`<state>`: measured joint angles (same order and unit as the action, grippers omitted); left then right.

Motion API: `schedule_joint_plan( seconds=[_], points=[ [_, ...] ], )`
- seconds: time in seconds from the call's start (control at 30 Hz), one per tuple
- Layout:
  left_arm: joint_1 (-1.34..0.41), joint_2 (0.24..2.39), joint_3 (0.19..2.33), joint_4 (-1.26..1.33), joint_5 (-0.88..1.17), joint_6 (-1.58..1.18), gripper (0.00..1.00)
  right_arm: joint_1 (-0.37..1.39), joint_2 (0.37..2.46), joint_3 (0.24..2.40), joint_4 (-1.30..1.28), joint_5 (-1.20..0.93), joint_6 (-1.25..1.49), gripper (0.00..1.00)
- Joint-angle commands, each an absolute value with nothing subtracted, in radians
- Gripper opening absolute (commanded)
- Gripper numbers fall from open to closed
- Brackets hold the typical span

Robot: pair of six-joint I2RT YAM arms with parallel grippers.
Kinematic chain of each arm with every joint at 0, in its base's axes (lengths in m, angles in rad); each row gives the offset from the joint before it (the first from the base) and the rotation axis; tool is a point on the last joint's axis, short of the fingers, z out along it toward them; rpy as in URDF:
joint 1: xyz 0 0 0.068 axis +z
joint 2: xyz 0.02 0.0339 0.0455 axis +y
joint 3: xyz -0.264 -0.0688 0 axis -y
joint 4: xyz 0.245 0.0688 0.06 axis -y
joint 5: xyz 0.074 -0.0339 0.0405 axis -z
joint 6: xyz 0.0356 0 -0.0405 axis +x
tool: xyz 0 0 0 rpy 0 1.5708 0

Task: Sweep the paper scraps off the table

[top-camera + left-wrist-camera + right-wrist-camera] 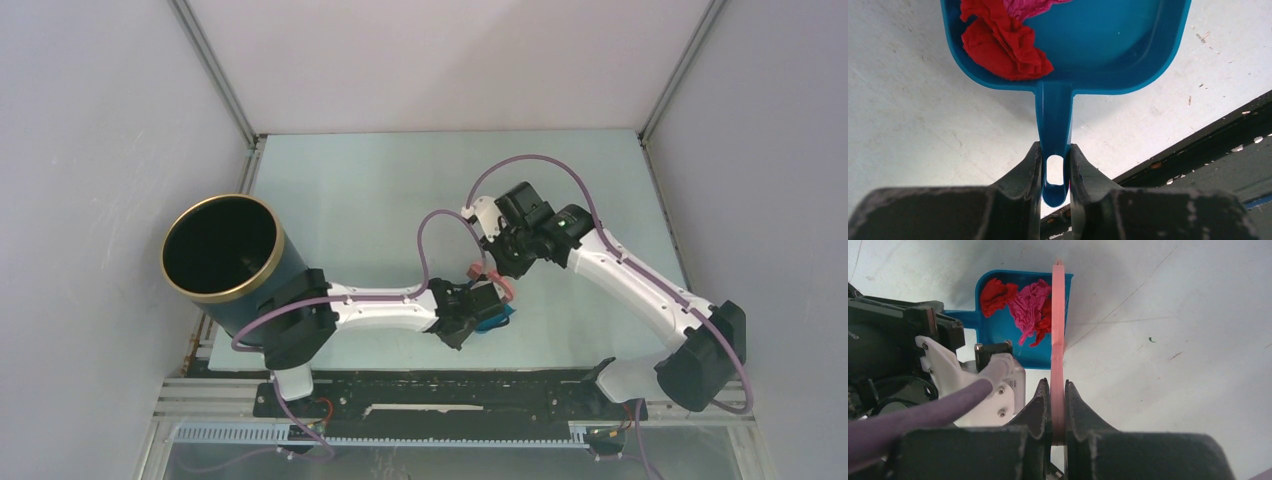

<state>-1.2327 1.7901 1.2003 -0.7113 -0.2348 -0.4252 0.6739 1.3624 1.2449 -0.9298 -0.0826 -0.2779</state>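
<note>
Grip check: my left gripper point(1054, 150) is clamped on the tail of the dustpan handle point(1054, 115), right at the hang hole. My right gripper point(1055, 385) is pinched tight on the flat pink brush point(1058, 305), held edge-on. Just past the handle, the blue dustpan point(1108, 40) sits low over the table point(913, 110), near the black rail point(1198, 150). The paper scraps point(1005, 47) are inside it, red and magenta, spread from the back wall toward the front, with the brush at the pan mouth. Scraps look featherlight, soft and crumpled, so they would likely spill on a tilt or a jerk. Don't grab them; carry by the stiff handle and keep it level. Far left stands the dark bin point(245, 310), well apart, probably the dump spot.
</note>
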Motion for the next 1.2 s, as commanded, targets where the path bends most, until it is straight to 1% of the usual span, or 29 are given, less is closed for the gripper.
schedule_joint_plan(
  seconds=[0.0,0.17,0.3,0.47,0.6,0.67,0.73,0.87,1.0,1.1,1.17],
  points=[
    [-1.223,1.727,1.146,-0.581,-0.287,-0.417,0.00,0.654,1.308,1.248,-0.942,-0.114,-0.273,0.00],
    [-1.245,1.687,1.068,-0.450,-0.348,-0.431,0.00,0.575,1.292,1.293,-0.995,-0.180,-0.276,0.00],
    [-1.258,1.660,1.026,-0.377,-0.396,-0.437,0.00,0.559,1.242,1.296,-1.035,-0.182,-0.274,0.00],
    [-1.261,1.658,0.995,-0.299,-0.396,-0.425,0.00,0.533,1.157,1.300,-1.043,-0.171,-0.262,0.00],
    [-1.262,1.644,0.971,-0.238,-0.381,-0.425,0.00,0.493,1.144,1.331,-1.058,-0.166,-0.268,0.00],
    [-1.265,1.625,0.962,-0.217,-0.392,-0.425,0.00,0.445,1.132,1.356,-1.068,-0.207,-0.263,0.00],
    [-1.267,1.605,0.952,-0.206,-0.410,-0.425,0.00,0.386,1.119,1.384,-1.091,-0.307,-0.258,0.00],
    [-1.267,1.571,0.951,-0.224,-0.438,-0.423,0.00,0.299,1.075,1.410,-1.085,-0.301,-0.270,0.00],
    [-1.266,1.548,0.977,-0.307,-0.456,-0.431,0.00,0.143,1.015,1.389,-0.972,-0.298,-0.233,0.00],
    [-1.266,1.521,1.007,-0.404,-0.479,-0.467,0.00,-0.003,0.983,1.304,-0.837,-0.369,-0.171,0.00],
    [-1.266,1.488,1.029,-0.482,-0.498,-0.500,0.00,-0.065,0.976,1.228,-0.768,-0.450,-0.138,0.00]
  ],
)
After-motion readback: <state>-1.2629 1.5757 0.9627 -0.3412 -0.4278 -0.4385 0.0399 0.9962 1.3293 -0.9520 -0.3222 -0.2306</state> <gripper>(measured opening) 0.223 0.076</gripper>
